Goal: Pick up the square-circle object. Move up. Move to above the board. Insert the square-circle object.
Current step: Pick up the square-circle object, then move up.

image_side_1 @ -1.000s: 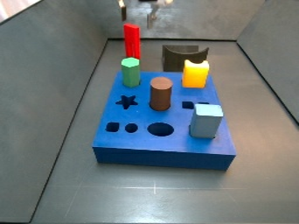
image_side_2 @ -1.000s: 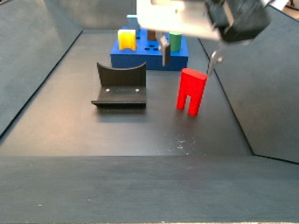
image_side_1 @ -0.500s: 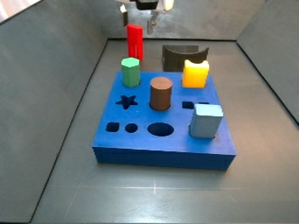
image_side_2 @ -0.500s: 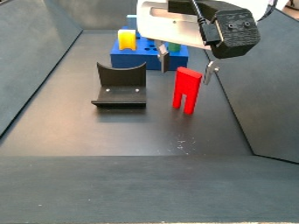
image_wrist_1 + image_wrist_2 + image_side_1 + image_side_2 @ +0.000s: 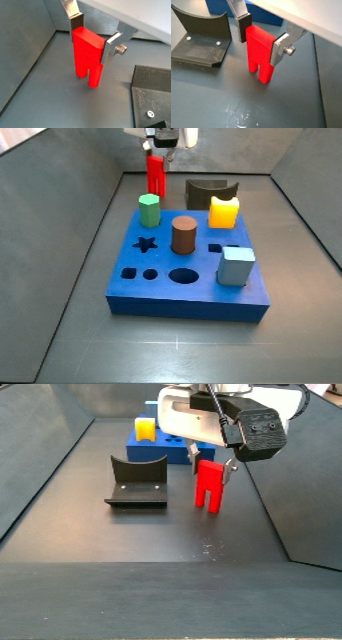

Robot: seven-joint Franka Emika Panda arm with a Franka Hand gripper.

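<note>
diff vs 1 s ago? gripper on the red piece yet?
The gripper has come down over the square-circle object; its fingers now flank the upper end, one at each narrow edge. Whether the pads already press cannot be told. The object stands upright on the floor as before. The board, its pieces and the fixture have not moved.

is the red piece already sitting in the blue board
No, the square-circle object stands on the dark floor between the hand's fingers, apart from the board.

Gripper (image 5: 260,35) straddles the square-circle object (image 5: 259,52) — fixture (image 5: 201,37) near, floor beyond bare.
</note>
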